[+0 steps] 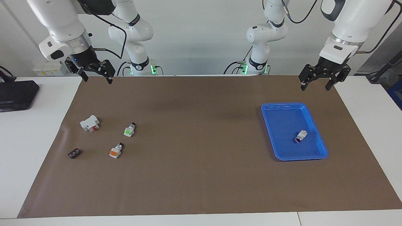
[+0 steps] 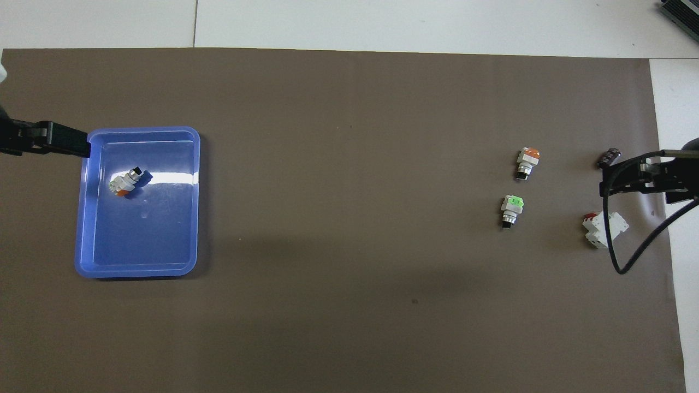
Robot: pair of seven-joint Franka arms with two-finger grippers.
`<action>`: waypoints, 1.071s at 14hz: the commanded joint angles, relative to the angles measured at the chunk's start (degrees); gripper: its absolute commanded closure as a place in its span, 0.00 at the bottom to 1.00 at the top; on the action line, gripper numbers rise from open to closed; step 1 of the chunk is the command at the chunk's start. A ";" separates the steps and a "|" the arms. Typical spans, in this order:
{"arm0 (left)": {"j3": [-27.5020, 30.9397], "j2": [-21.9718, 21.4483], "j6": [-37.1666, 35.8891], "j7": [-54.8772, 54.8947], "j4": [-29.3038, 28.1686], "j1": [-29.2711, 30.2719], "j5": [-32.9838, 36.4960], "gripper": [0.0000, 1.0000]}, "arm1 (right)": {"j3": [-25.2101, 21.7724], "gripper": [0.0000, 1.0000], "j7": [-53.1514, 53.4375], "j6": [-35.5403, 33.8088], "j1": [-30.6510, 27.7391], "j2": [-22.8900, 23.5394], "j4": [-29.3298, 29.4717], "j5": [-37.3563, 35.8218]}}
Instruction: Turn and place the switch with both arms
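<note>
Below and toward mid-surface from the right hand lies the switch, green face up, on the brown mat at the right arm's end of the surface. Its long axis runs roughly toward and away from the robots, black knob end toward them. Right hand hangs raised over the mat's right end, fingers spread, empty. Left hand hangs likewise over its own end, above the mat edge by the blue tray, fingers spread, empty, well apart from the switch; the right arm is plainly the nearer one for a first pick. Switch body is white, blocky moulded plastic, hard and smooth by the look, small against the fingers. Just beside it, farther from the robots, sits the orange-faced switch; a white block with red parts and a small dark part lie toward the mat's end. Tray is glossy with a raised rim, holding another small white switch.
</note>
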 commanded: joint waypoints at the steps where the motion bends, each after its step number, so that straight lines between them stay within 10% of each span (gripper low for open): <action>1: -0.05 -1.74 0.18 0.96 -1.89 0.51 0.17 0.00 | 0.12 0.00 0.19 0.66 -0.45 -1.38 -1.72 0.38; 7: -0.05 -1.74 0.18 0.96 -1.97 0.51 0.17 0.00 | 0.03 0.00 -1.21 4.24 -1.15 -1.38 -2.51 0.20; 15: -0.05 -1.74 0.18 0.96 -1.97 0.51 0.17 0.00 | 0.38 0.00 -0.46 30.32 -0.36 -0.87 -21.03 0.20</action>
